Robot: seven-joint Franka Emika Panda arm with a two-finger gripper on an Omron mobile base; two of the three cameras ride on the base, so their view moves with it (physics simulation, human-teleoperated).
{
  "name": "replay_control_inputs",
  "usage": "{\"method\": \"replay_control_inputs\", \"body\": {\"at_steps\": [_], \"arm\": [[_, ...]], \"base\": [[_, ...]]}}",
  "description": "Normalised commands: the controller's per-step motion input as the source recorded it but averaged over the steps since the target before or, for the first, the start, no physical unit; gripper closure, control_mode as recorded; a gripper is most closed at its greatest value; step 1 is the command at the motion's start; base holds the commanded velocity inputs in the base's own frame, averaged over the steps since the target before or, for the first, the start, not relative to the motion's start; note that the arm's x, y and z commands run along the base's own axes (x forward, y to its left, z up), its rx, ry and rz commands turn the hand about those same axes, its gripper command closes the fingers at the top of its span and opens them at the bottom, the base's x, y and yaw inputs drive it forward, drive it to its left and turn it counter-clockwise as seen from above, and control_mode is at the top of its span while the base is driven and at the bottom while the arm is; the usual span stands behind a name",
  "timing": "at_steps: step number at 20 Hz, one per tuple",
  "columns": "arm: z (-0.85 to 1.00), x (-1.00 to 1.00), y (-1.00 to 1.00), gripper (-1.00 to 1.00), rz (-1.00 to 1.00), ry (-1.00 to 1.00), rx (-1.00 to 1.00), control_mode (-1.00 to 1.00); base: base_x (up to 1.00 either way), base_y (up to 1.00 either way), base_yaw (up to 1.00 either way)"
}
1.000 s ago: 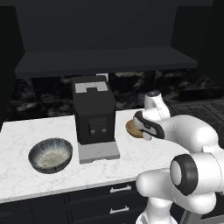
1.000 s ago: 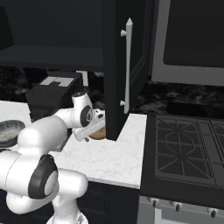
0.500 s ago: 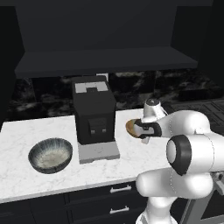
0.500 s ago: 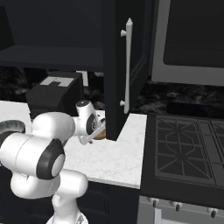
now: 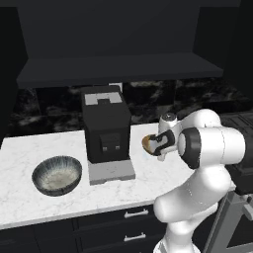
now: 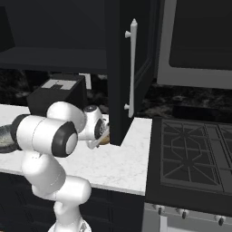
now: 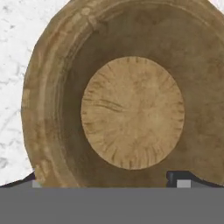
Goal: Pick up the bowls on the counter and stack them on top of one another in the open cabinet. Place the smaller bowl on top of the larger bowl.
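Pick-up of small brown wooden bowl (image 7: 127,100) in hand: hand (image 5: 157,144) low over it on tabletop (image 5: 29,153); finger spread unclear. Grey-blue bowl (image 5: 57,175) sits far left. Next: close, lift.

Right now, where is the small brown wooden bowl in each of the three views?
Left base view: the smaller bowl peeks out right of centre, just left of the arm's wrist, right of the coffee machine.
Right base view: a sliver at left-centre, between the wrist and the cabinet door.
Hand view: it fills most of the picture, on the counter.
Shared landmark: the coffee machine, in both base views.
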Motion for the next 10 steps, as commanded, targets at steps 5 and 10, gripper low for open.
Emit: {"method": "replay_control_inputs", "body": {"at_steps": [5, 10], "arm": [[-0.32, 0.33, 0.06, -1.00, 0.08, 0.00, 0.00, -1.00], [-0.12, 0.02, 0.02, 1.00, 0.03, 0.00, 0.01, -1.00]], "base": [[0.00, 0.00, 0.00], [0.00, 0.00, 0.00]]}}
